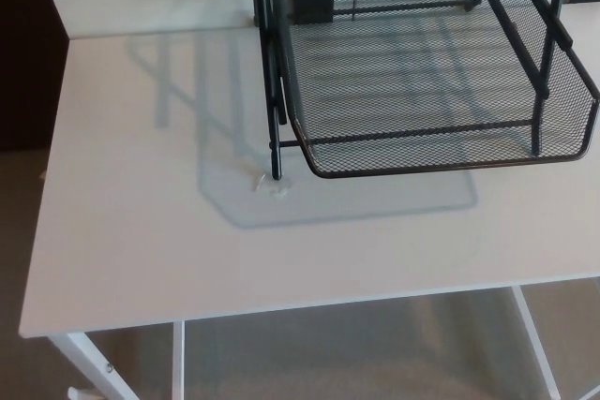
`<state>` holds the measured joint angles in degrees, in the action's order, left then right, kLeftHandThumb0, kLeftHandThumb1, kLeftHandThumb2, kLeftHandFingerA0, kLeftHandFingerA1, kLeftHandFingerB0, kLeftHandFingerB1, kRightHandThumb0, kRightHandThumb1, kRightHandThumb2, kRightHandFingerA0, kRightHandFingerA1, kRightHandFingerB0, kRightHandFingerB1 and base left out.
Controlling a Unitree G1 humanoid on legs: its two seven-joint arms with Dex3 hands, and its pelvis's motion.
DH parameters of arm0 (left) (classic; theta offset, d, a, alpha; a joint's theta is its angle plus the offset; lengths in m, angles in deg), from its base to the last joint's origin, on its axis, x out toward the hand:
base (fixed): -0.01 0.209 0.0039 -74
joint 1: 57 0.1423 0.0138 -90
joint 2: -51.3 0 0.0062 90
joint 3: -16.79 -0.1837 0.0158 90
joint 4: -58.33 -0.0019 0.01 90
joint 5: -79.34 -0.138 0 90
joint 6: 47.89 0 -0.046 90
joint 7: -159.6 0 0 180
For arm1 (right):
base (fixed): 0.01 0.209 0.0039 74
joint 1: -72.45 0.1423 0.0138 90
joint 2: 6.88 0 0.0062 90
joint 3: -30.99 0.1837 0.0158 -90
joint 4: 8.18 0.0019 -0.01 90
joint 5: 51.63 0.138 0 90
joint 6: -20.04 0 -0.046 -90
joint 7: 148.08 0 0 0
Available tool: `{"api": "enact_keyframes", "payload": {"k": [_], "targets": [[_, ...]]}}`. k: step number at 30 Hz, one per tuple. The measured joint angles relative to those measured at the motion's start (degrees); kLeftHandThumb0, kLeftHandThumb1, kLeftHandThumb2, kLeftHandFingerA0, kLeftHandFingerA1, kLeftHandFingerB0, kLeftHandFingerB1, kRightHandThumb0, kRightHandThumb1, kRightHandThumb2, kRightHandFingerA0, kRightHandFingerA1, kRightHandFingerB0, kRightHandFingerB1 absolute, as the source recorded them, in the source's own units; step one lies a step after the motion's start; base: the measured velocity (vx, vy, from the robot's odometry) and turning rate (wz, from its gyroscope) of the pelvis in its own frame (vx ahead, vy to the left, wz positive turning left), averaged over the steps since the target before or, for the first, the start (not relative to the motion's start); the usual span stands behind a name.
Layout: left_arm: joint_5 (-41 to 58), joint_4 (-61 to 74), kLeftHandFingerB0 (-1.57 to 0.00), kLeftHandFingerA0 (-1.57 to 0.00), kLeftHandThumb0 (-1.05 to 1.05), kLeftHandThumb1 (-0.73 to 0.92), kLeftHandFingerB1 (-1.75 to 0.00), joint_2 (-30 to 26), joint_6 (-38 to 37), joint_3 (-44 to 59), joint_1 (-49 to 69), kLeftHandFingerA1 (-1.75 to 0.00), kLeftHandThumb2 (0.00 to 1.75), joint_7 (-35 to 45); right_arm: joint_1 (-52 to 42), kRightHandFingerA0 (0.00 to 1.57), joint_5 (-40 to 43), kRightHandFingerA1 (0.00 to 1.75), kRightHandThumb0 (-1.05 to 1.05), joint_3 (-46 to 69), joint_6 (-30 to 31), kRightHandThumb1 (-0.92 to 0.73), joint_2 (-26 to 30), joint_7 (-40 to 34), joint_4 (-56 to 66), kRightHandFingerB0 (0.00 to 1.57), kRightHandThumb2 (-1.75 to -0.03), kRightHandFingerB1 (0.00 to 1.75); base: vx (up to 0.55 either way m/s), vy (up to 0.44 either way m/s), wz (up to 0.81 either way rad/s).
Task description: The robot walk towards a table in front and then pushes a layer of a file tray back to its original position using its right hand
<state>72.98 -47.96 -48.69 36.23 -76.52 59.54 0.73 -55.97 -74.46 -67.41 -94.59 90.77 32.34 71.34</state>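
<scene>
Table [141,259]: white, reached; walk seemingly done. File tray [412,53]: black mesh, far right on the table. Tray layer [441,152]: in place within the rack's frame, already pushed back. Hands: neither in view; state cannot be told. Push done.

no readable text, labels or numbers on file tray [422,91], table [141,231]

Office-type setting. Plain white tabletop [141,231] on white metal legs; black wire-mesh file tray [422,72] at 1 o'clock; pale wall behind at 12 o'clock; beige carpet-like floor [19,213] at 9 o'clock and beneath.
</scene>
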Motion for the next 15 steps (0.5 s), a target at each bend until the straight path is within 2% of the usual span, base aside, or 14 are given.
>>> {"api": "enact_keyframes", "payload": {"k": [6, 15], "targets": [[-0.1, 0.6, -0.58, -0.56, -0.28, 0.7, -0.42, -0.2, 0.0, 0.0, -0.2, -0.42, 0.61, 0.0, 0.2, 0.0, 1.9, 0.13, -0.75, 0.2, 0.1, -0.58, 0.0, 1.9, 0.3, 0.0, -0.92, 0.12, 0.0, 0.0, 0.0], [-0.1, 0.6, -0.57, -0.55, -0.27, 0.7, -0.42, -0.3, 0.0, 0.0, -0.8, -0.42, 0.61, 0.2, 0.4, 0.0, 3.1, 0.11, -0.78, 0.5, 0.9, -0.6, 0.0, 3.4, 1.7, 0.0, -0.92, 0.09, 0.0, 0.0, 0.0]]}}
